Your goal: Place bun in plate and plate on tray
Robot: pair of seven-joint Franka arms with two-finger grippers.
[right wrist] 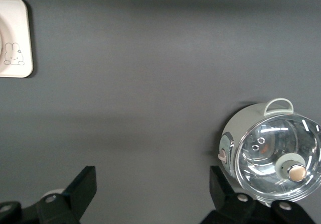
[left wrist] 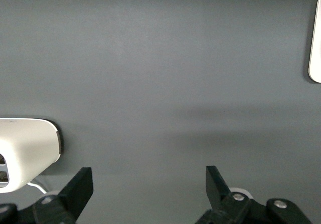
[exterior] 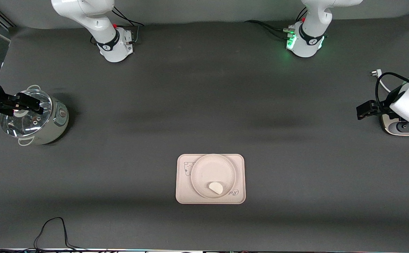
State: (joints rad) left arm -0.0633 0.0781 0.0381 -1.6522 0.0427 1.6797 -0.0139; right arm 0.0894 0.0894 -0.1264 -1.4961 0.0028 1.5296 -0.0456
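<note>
Resting on the tray, the plate is round, plain cream-beige with a raised rim, a bit narrower than the tray and sitting wholly inside its edges. The bun, a small smooth off-white lump with one flat-looking edge, lies in the plate near the rim on the side closest to the front camera. The tray is cream-beige and rectangular with rounded corners; a small cartoon animal print shows at one corner and part of a cursive script peeks out by the plate's rim. It lies on the dark grey tabletop, midway between the two arms' ends. The left tool hangs released, fingers spread wide, over the tabletop at the left arm's end beside a white appliance. The right tool hangs released over a glass-lidded cooking pot at the right arm's end.
</note>
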